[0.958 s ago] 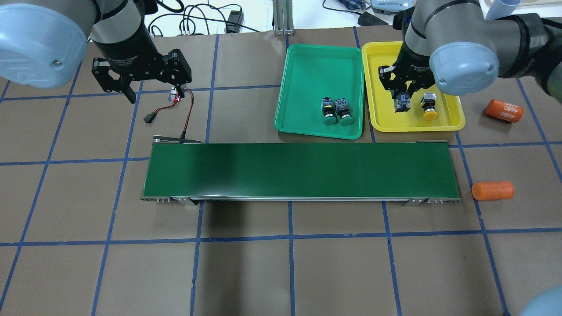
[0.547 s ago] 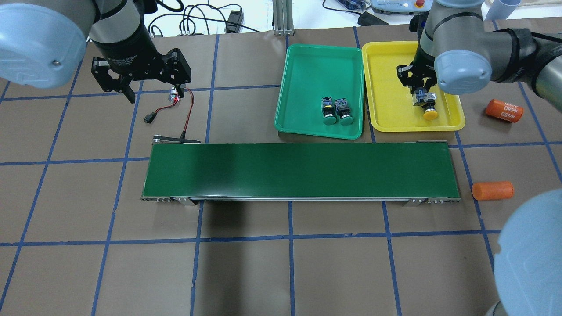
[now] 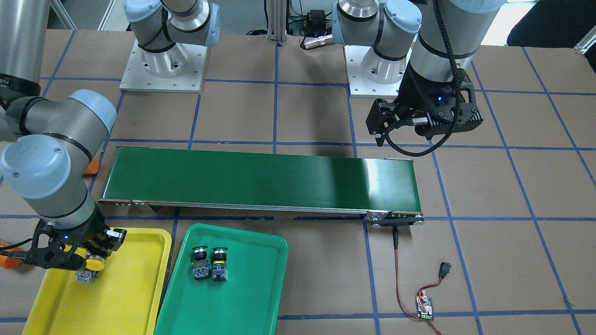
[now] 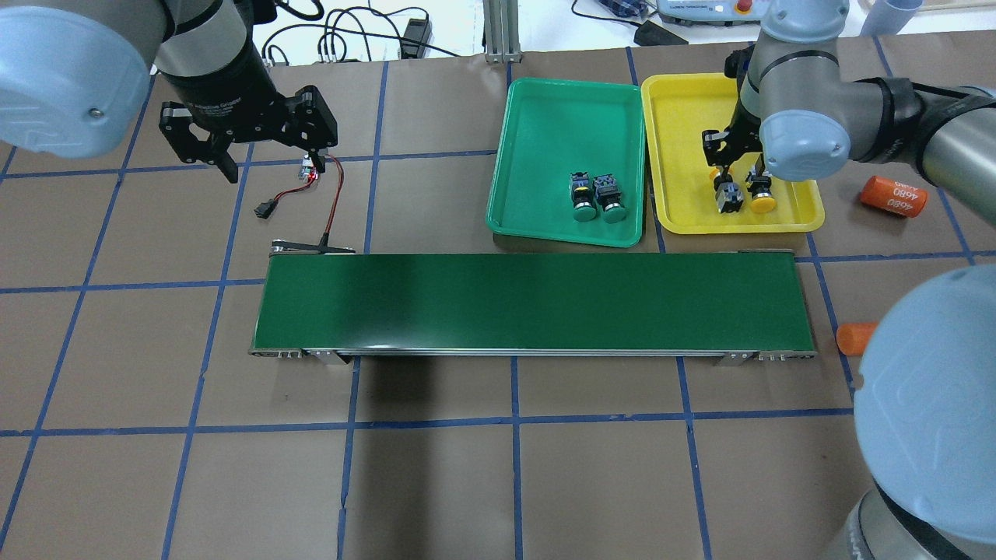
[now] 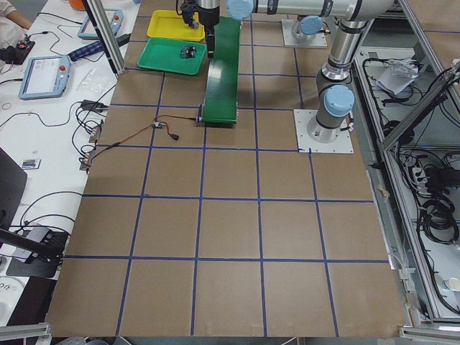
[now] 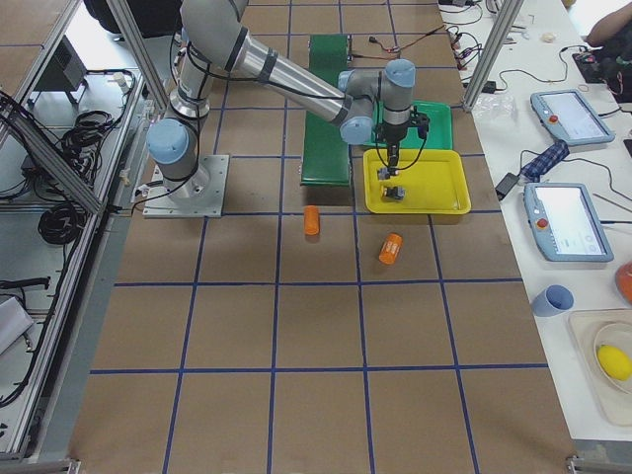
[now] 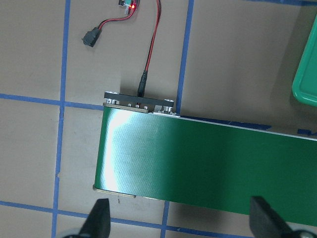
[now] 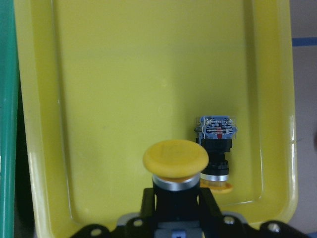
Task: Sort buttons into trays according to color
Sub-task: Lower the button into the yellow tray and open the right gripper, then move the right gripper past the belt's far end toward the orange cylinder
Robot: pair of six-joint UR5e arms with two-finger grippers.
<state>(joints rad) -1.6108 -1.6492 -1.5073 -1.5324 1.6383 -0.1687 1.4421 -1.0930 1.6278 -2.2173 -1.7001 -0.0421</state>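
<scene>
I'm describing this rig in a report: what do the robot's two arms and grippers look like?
The left arm and right arm are silver-grey tubes with pale-blue round joint caps. The left gripper and right gripper are black, two-fingered, each with a small blue light. A black braided cable runs down the left arm.

The yellow tray (image 8: pixel 39 99) is glossy plastic; the yellow button (image 8: pixel 175 158) has a satin plastic cap over a shiny metal collar. The belt (image 7: pixel 198 158) looks finely textured, faintly shiny.

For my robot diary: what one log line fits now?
right end effector: opening around yellow button, over yellow tray | left end effector: open, empty | green tray: two green buttons
</scene>
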